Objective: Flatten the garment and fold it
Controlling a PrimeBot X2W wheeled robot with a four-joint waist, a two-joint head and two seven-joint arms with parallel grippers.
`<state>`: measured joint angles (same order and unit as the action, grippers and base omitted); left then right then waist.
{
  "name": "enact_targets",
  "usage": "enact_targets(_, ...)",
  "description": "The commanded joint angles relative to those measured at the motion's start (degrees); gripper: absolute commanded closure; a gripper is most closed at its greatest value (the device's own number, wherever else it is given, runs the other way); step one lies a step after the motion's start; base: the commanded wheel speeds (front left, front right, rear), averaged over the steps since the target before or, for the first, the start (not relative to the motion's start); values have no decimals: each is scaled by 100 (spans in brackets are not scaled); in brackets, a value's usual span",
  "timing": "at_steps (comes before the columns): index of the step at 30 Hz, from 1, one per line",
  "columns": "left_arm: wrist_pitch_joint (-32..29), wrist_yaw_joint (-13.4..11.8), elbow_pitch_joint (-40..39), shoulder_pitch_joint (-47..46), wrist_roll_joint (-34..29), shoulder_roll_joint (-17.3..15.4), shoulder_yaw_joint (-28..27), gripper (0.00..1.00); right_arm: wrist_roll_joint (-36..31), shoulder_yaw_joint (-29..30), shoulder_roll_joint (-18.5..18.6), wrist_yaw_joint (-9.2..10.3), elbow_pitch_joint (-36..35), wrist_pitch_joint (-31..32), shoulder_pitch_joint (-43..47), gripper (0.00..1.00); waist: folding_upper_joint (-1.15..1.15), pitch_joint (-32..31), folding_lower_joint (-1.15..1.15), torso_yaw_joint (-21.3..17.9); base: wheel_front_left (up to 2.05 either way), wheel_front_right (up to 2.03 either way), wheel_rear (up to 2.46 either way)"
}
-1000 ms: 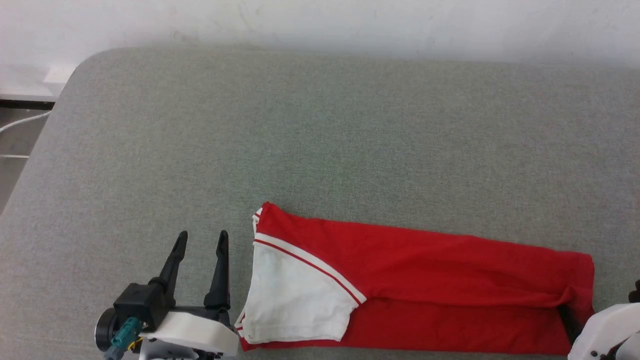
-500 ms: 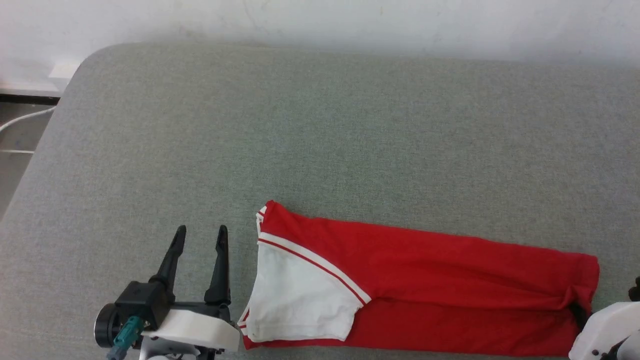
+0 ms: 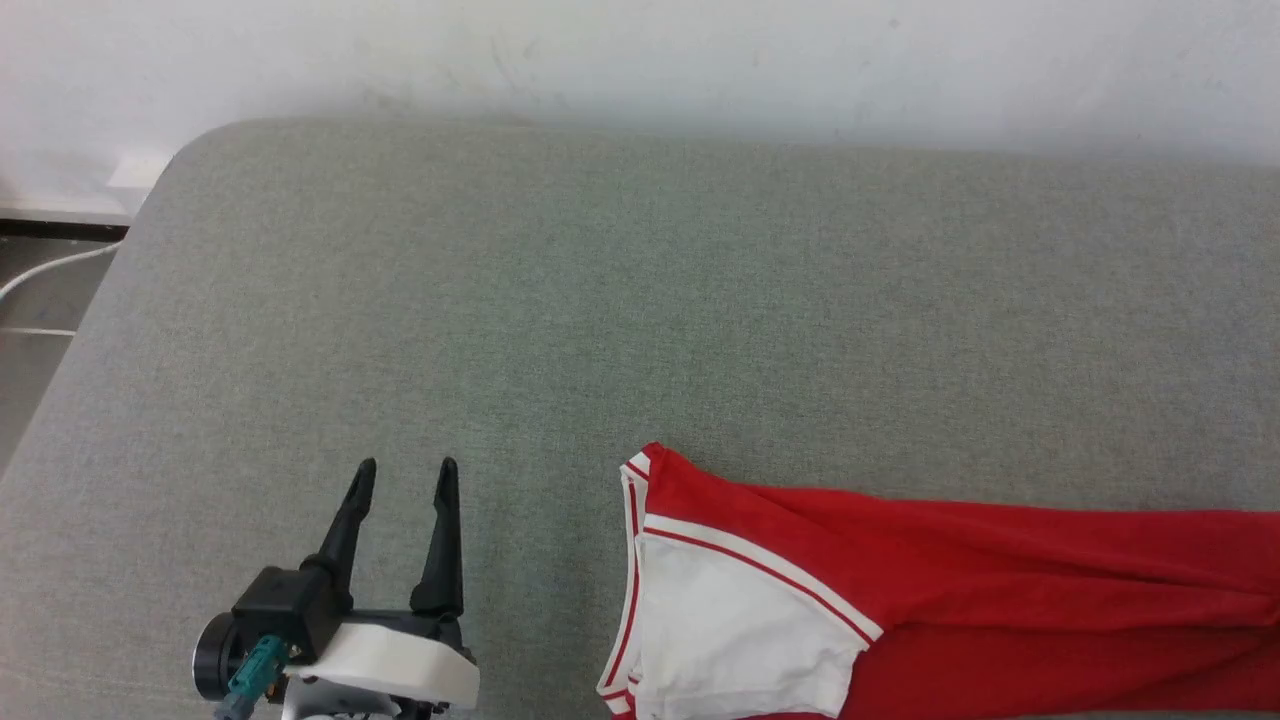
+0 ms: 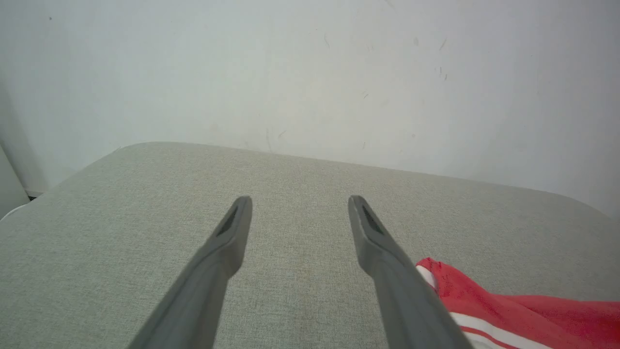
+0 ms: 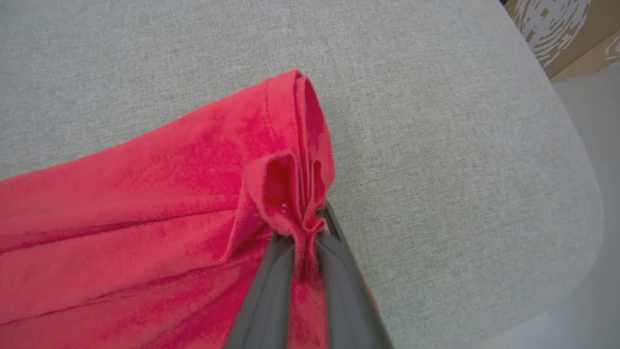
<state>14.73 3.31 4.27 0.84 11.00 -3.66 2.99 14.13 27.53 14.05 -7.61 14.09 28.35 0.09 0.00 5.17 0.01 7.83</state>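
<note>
Garment: soft red knit, long folded strip; hem bunched in right gripper.

Down on the grey padded bench with the garment: red, folded lengthwise into a long narrow band. Lies along the near side, stretching toward the robot's right. Shows at its left end a white short sleeve, flat and uppermost, edged with white-and-red striped trim. Carries shallow lengthwise creases through the red cloth. Ends at the right in a bunched, pleated hem corner, pinched tight in the right gripper.
</note>
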Motion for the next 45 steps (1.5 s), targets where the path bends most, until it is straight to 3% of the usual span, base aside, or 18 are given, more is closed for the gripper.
enact_targets(1,27,48,21,70,4,32,-39,0,19,-27,-15,12,-93,45,37,100,0,-32,-1,-11,0,0,0)
enact_targets(15,27,118,85,161,48,74,-63,0,858,-1506,-52,12,-2221,1157,996,100,0,-275,-1,143,0,0,0)
enact_targets(25,27,127,181,111,112,77,115,0,1681,-2526,-634,12,-3057,1780,869,100,0,-286,-1,650,0,0,0)
enact_targets(32,27,104,209,3,135,78,214,0,1819,-3065,-915,12,-2688,1761,319,100,0,-213,-1,1041,0,0,0)
enact_targets(45,27,70,222,-119,175,78,312,0,1340,-3732,-874,12,-923,1117,-470,100,0,-8,-1,1525,0,0,0)
